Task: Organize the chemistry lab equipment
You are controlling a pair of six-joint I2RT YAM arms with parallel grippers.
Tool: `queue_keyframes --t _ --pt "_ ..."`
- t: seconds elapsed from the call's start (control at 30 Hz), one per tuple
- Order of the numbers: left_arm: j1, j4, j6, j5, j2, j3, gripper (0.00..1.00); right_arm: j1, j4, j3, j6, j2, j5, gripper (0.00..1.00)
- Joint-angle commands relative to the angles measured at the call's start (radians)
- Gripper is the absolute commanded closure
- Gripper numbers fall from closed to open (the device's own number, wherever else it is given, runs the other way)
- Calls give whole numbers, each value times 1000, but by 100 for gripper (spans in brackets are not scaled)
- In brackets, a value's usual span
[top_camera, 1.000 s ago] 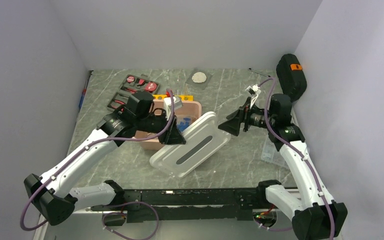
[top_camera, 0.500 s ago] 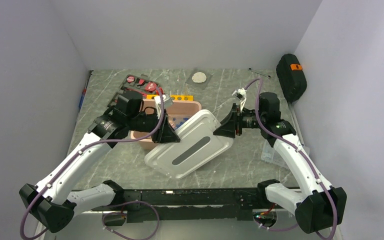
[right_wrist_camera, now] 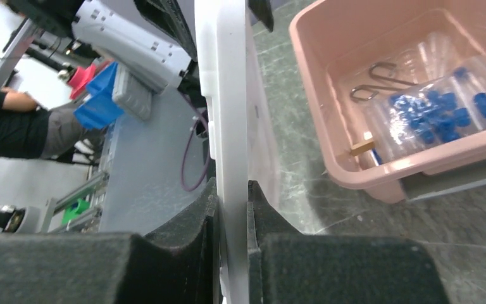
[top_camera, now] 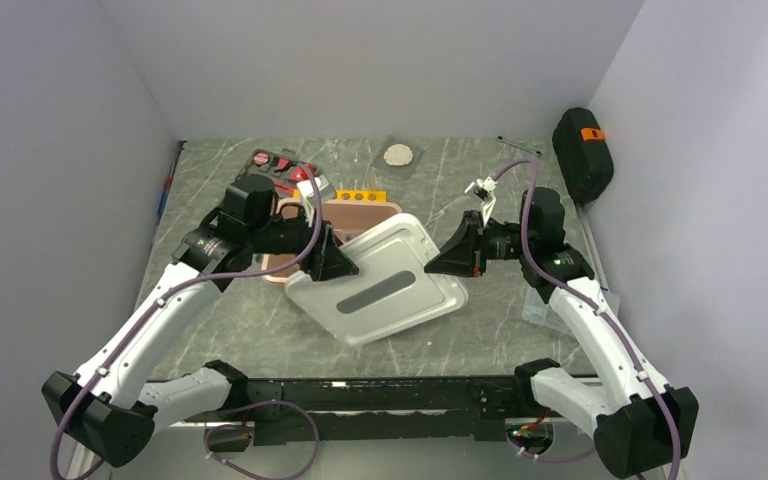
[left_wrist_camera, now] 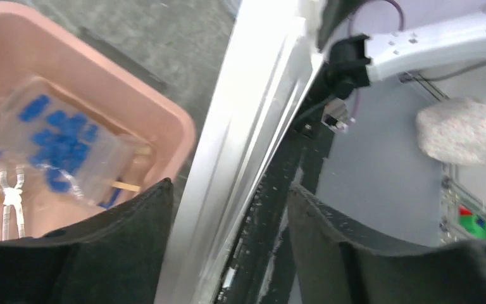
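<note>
Finding: the white lid (top_camera: 385, 290) sits tilted over the table (top_camera: 480, 180), with its far-left corner overlapping the pink bin (top_camera: 350, 212). I cannot tell whether its near edge rests on the table.

Your right tool (right_wrist_camera: 231, 190) is clenched on the lid's rim, both pads flat against the plastic, and that grip alone appears to bear it. Your left tool (left_wrist_camera: 228, 196) is released. Its fingers straddle the opposite rim with a clear gap on one side, so at most it guides.

The clear bag of blue-capped tubes (right_wrist_camera: 440, 114) lies inside the bin, with a tan wooden clamp (right_wrist_camera: 362, 147) and some wire loops beside it. The yellow test-tube rack (top_camera: 360, 196) stands on the table just behind the bin, outside it.

Judgement: the lid is positioned for closing the bin. A one-sided hold on a broad lid invites swing, so square it to the bin's rim before you lower it.
</note>
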Motion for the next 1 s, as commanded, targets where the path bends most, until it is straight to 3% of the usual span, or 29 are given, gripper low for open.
queue_keyframes --t 0.0,0.1,0.33,0.63,0.97 --pt "84 115 -57 -34 -27 -5 18 -22 138 16 127 -14 225 100" --pt "145 202 -109 -20 -53 -38 1 -37 169 8 188 2 223 100" --pt "275 183 -133 -240 -106 -33 0 -53 240 -20 311 0 268 100" --pt "376 116 -154 -709 -175 -86 1 -55 547 -135 717 6 373 100" --pt "409 146 -159 -716 -187 -150 1 -2 673 -219 927 16 570 100"
